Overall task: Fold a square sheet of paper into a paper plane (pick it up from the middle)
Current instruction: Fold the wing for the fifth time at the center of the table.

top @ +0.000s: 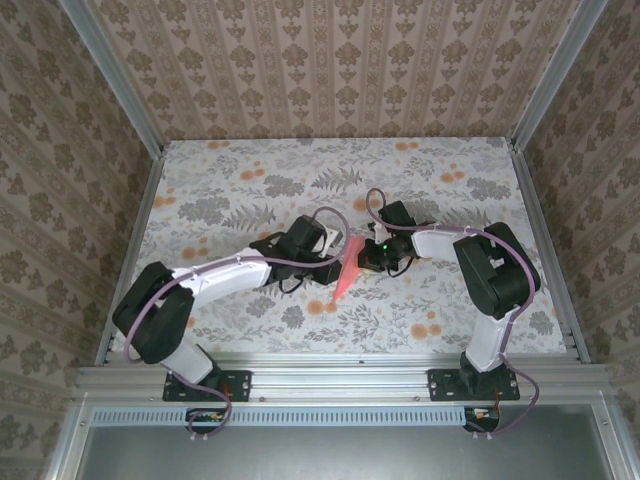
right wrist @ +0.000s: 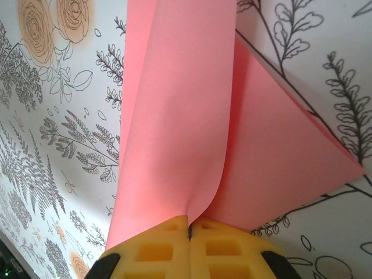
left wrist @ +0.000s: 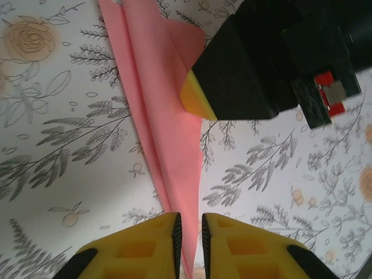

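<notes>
The right tool (right wrist: 190, 223) is clamping the wide end of the paper plane (right wrist: 174, 116); the left tool (left wrist: 190, 219) is hovering above the paper, near its pointed tip.

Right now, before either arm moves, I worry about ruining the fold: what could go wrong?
First, the right gripper is shut on the paper plane, whose layers bow apart above the pinch; a pull could crumple or tear them. Second, the left gripper has its jaws slightly apart above the narrow tip, which might slip out or crease askew if gripped.
</notes>
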{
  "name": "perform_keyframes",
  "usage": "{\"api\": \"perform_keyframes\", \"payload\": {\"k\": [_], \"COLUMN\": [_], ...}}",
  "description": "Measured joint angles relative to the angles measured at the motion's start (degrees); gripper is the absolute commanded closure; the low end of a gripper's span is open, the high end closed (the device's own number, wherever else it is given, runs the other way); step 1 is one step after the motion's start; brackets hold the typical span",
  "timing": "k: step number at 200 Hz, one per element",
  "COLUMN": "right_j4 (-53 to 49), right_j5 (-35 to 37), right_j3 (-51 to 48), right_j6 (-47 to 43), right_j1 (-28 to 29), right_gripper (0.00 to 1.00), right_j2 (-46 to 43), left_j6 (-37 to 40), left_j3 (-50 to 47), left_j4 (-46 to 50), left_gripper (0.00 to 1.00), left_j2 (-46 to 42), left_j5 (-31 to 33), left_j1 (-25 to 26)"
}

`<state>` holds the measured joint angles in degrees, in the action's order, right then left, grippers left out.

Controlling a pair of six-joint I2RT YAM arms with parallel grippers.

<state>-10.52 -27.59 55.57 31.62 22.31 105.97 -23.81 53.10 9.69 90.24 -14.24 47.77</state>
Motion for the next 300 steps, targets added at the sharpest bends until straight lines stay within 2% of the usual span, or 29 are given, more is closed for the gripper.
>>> {"api": "perform_keyframes", "payload": {"k": [35,61,260,300], "right_j4": [0.0,0.02,1.55,1.7], "right_j5": [0.0,0.0,-0.02,-0.07], "right_j3": [0.0,0.0,-0.07,-0.11], "right_j6": [0.0,0.0,0.76,1.6], "right_j1": [0.0,0.0,0.07,0.04], "right_gripper": [1.0,1.0,1.0,0.94], "right_j2": [0.0,0.0,0.31,0.26], "left_j6": [-3.04,-3.67,-6.05,-6.21], "left_j3": [-0.5,-1.14,-5.49,-5.62], "left_j4": [-5.14,-6.32,-14.95,-15.78], "left_gripper": [0.89,0.9,0.91,0.91], "left_j2": [5.44,7.93,11.37,11.78], "left_j5": [-4.61,-5.79,-9.68,-10.01], "left_j1": [0.2,0.13,-0.61,-0.61]}}
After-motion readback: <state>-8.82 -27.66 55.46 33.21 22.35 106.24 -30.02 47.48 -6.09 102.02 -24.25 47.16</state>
